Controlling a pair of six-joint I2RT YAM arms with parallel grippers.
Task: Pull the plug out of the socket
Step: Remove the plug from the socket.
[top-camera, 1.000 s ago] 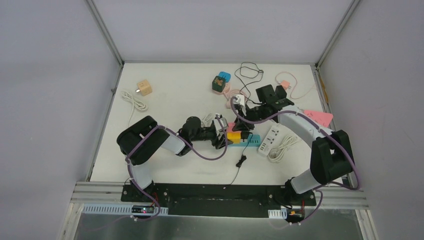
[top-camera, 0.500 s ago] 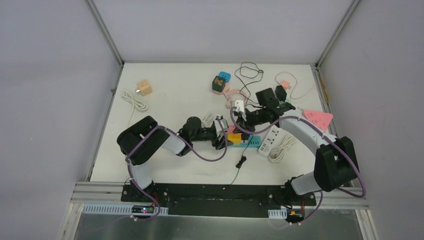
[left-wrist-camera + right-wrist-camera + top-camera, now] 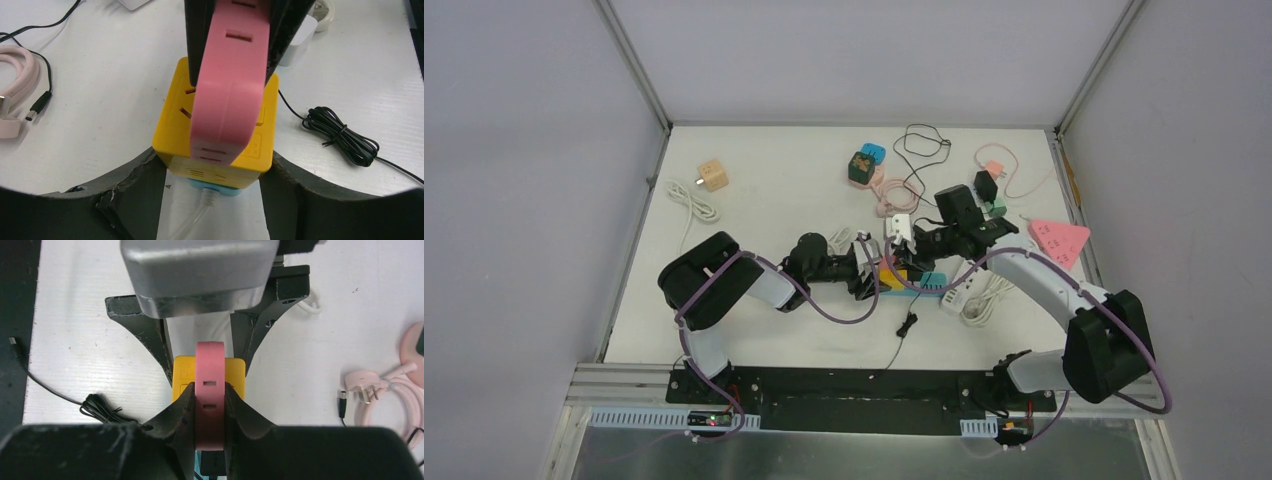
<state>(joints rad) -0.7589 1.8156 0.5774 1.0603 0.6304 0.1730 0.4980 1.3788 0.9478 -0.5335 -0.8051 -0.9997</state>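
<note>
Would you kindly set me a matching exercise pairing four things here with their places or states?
1 left claw
2 right claw
3 tan cube
4 pink triangular strip

A clamped on the pink plug
B back left of the table
C near the table's right edge
D gripping the yellow socket cube

Pairs: 1-D, 2-A, 3-B, 4-C

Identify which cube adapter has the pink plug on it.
The yellow cube held by the left gripper; the right gripper pinches the pink plug on it. The tan cube and dark green cube carry no pink plug.
</note>
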